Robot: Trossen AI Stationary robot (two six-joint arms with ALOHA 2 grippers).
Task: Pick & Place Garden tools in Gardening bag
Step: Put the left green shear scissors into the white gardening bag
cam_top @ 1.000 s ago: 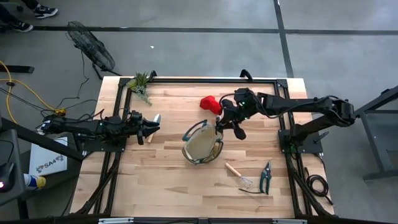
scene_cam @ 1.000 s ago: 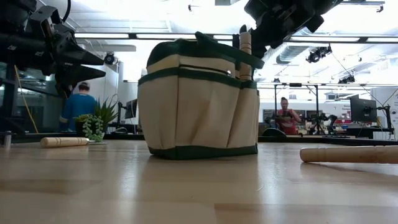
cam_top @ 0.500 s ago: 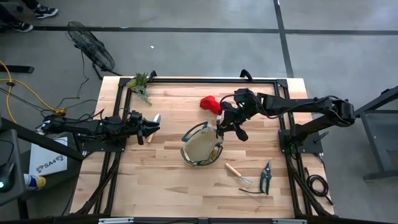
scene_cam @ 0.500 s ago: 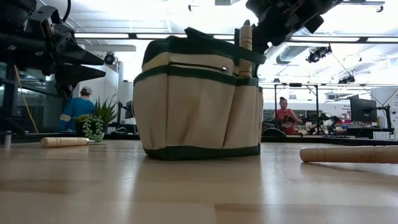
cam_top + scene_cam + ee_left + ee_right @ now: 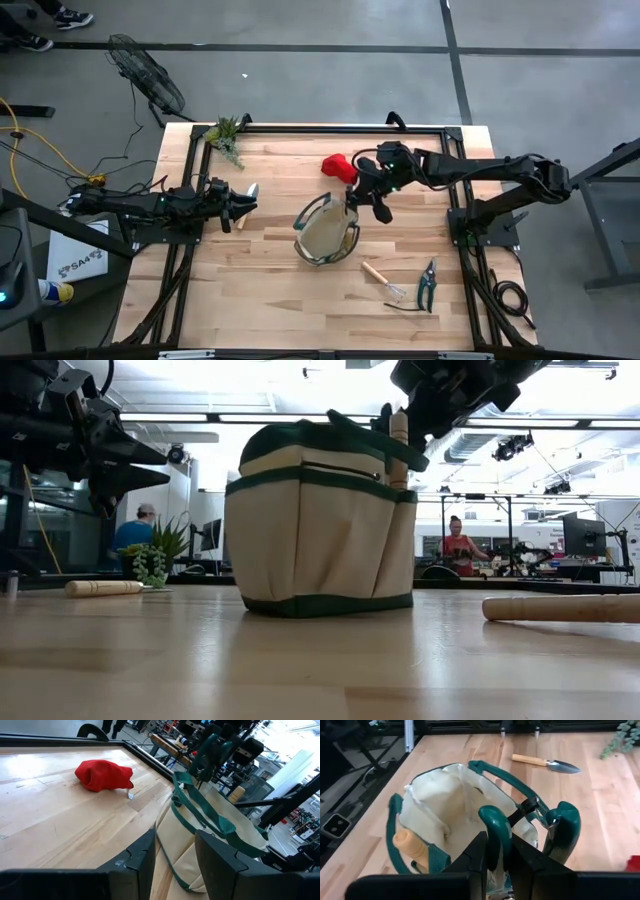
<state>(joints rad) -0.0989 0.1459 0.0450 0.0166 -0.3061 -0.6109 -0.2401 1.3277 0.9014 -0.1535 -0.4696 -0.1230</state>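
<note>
- Presently the right gripper (image 5: 372, 196) hangs over the far-right rim of the gardening bag (image 5: 325, 232), fingers pinched on one green handle of a pruner (image 5: 530, 827); the tool's other handle splays free beside it.
- Pruner is held handles-up, working end down into the bag mouth, probably so it drops in lengthwise rather than catching the dark green loop handles.
- Bag stands mid-table, mouth open; a wooden handle (image 5: 410, 845) already pokes up from inside, and shows above the rim in the low view.
- Left gripper (image 5: 243, 207) waits at the table's left edge, fingers partly apart, nothing between them; it looks across at the bag and the red glove (image 5: 103, 774).
- Left on the table: a trowel (image 5: 546, 763) near the left gripper, the glove beyond the bag, a wire rake (image 5: 383, 281) and a second pruner (image 5: 428, 284) at the near right.
- Plant sprig (image 5: 226, 135) sits at the far left corner.
- Judgement: mid-placement; release looks due once the pruner hangs clear of the rim. Risk is the free handle snagging a bag loop.
</note>
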